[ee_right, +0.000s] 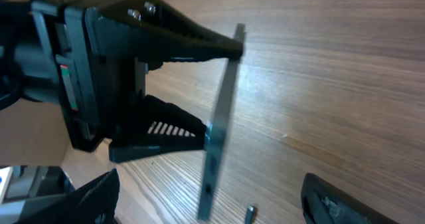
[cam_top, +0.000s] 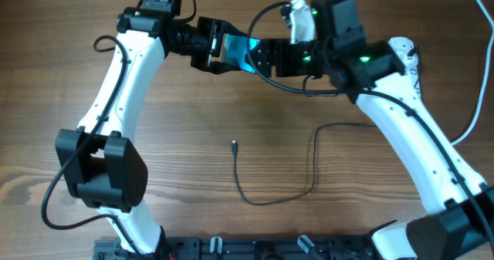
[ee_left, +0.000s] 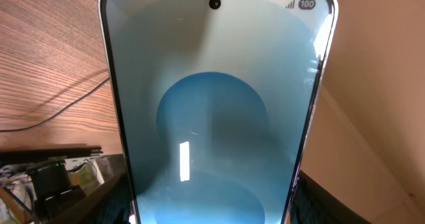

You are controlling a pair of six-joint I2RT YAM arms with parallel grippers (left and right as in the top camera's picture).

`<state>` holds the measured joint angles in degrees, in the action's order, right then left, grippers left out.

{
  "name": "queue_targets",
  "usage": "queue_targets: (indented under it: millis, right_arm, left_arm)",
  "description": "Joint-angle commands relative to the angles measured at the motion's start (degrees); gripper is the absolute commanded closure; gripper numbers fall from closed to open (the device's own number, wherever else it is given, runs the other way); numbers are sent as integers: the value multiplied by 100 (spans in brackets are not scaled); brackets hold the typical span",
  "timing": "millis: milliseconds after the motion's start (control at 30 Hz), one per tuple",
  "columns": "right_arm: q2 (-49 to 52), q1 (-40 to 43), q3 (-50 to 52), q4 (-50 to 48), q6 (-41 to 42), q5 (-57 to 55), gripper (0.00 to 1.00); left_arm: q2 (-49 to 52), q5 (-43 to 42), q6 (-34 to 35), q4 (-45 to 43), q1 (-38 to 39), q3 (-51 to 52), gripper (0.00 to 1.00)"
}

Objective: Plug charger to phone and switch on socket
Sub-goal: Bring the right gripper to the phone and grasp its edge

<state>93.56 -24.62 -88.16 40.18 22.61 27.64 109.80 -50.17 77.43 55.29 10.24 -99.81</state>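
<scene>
My left gripper (cam_top: pixel 218 50) is shut on the phone (cam_top: pixel 238 50) and holds it above the table at the back. In the left wrist view the phone's teal screen (ee_left: pixel 212 104) fills the frame, with my jaws (ee_left: pixel 212 214) on both its sides. My right gripper (cam_top: pixel 264 57) is open and empty, right at the phone's free end. In the right wrist view the phone (ee_right: pixel 222 104) shows edge-on between my spread fingers (ee_right: pixel 209 187). The charger cable (cam_top: pixel 312 160) lies looped on the table, its tip (cam_top: pixel 234 145) free; the tip (ee_right: pixel 250 214) also shows below the phone. The white socket (cam_top: pixel 299 17) peeks out behind the right wrist.
A thick white cord (cam_top: pixel 482 59) runs down the right edge of the table. The black cable (ee_left: pixel 60 111) crosses the wood in the left wrist view. Both arm bases stand along the front edge.
</scene>
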Motion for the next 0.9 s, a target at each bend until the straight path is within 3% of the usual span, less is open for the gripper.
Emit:
queue_targets:
  millis: [0,200,400,667,767,867]
  right_arm:
    - [186,-129,-59,-170,162,-90,13]
    - [640,-389,-59,-660,433,-498,33]
    - [922,-575,-59,-1080,634,-844,61]
    - [922,-575,-59,-1228,780,-833,82]
    - [922,-575,-59,-1235,911,-780,96]
    - [922,-575,-59,-1298,907,-612,96]
  left_arm:
    - [-221,-31,-68,-11,11,-144,96]
    - [-221,-31,-68,-11,55,-144,96]
    - [-221,-31,-68,-11,79,-144,96]
    - [-221,-31,-68,-13,79,-144,96]
    - [-221,-31,-68,-13,79,-144,96]
    - [-221,-31,-68,-13,79,-144,96]
